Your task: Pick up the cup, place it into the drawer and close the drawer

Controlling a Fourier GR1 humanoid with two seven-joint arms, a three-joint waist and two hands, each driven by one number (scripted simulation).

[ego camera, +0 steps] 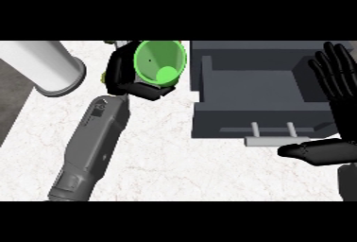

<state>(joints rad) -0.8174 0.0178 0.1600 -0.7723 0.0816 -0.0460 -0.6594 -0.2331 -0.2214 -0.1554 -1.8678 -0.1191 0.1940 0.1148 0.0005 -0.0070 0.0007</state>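
A green cup is held near the top middle of the head view, its mouth facing up at me. My left hand is curled round its left and lower side, with the grey forearm running down to the lower left. The cup is just left of the open dark grey drawer, whose inside shows nothing in it. A light grey handle sticks out from the drawer's front. My right hand stands open at the right edge, fingers up, thumb pointing left beside the handle.
A large white cylinder lies at the top left on the pale marble counter. The counter's left edge runs diagonally, with dark floor beyond it.
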